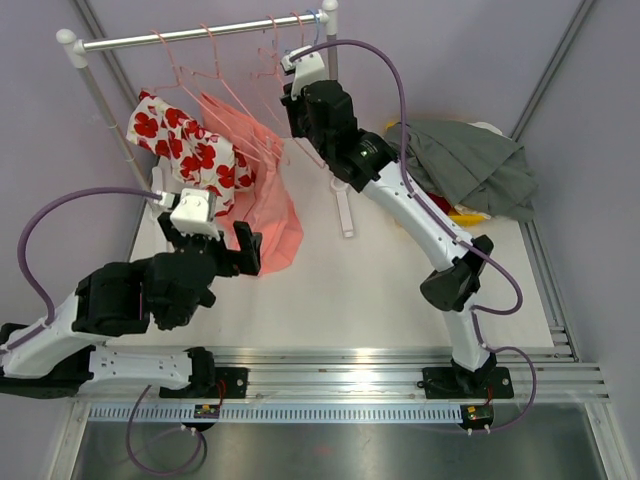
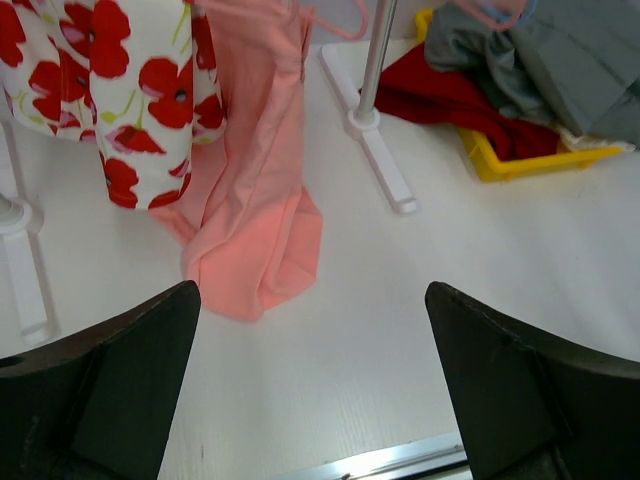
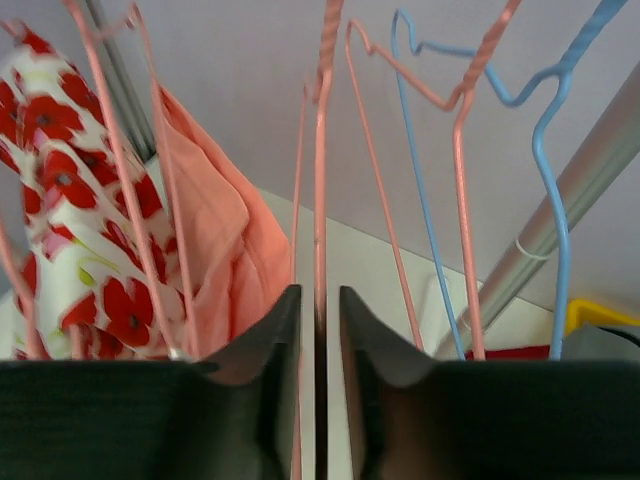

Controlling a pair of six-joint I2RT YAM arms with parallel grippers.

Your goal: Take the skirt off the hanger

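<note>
A salmon-pink skirt (image 1: 268, 205) hangs from a pink wire hanger on the rail (image 1: 200, 33), its hem bunched on the white table (image 1: 380, 280). It also shows in the left wrist view (image 2: 258, 215) and the right wrist view (image 3: 215, 230). My right gripper (image 1: 291, 101) is up at the hangers, starting to open around a pink hanger wire (image 3: 322, 150) that runs between its fingertips (image 3: 320, 300). My left gripper (image 1: 212, 250) is open and empty (image 2: 312, 292), high over the table just in front of the skirt's hem.
A white garment with red flowers (image 1: 185, 145) hangs left of the skirt. More pink hangers and a blue hanger (image 3: 545, 190) hang on the rail. A yellow bin (image 2: 520, 160) with grey cloth (image 1: 470, 160) and red cloth stands back right. The rack's foot (image 1: 345, 212) lies mid-table.
</note>
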